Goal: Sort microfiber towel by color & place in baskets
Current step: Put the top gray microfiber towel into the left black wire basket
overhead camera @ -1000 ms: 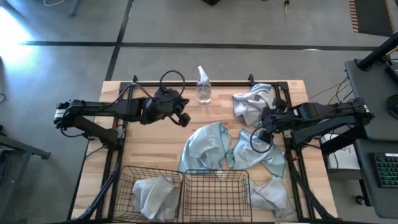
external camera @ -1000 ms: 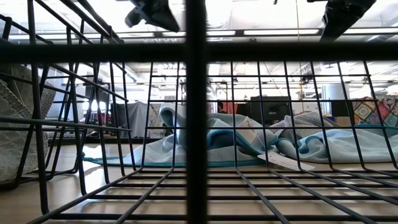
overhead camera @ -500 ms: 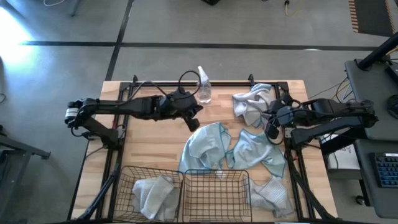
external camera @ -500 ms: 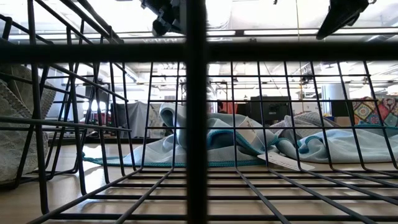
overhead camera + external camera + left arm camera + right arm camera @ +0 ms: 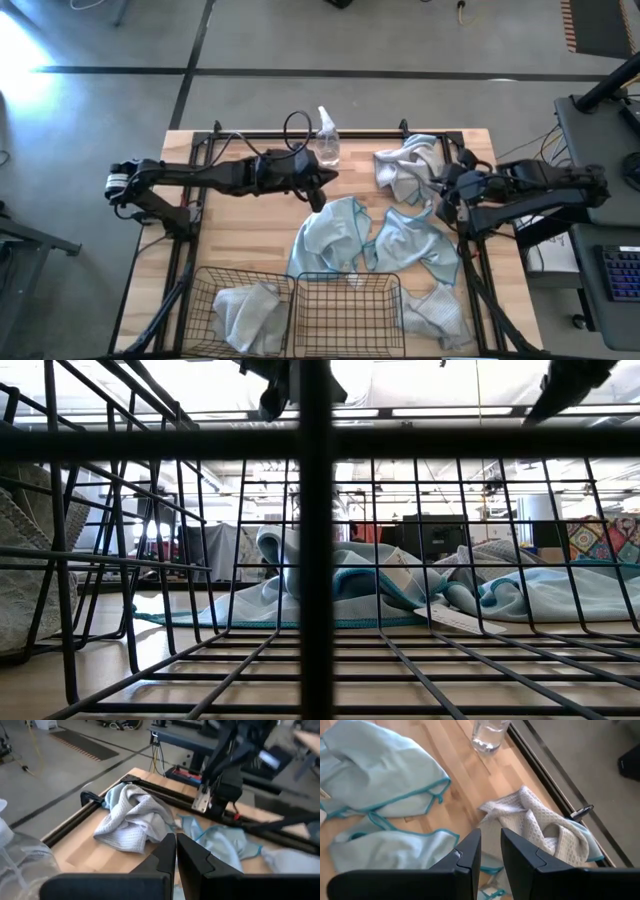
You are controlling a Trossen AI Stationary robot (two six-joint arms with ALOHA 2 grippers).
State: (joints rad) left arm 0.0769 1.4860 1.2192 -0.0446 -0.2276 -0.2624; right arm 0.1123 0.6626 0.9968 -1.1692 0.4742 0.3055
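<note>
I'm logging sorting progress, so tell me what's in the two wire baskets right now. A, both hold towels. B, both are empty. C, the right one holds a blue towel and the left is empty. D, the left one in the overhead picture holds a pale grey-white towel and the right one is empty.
D: in the high view the left basket holds a pale grey-white towel, while the right basket shows only bare mesh.
</note>
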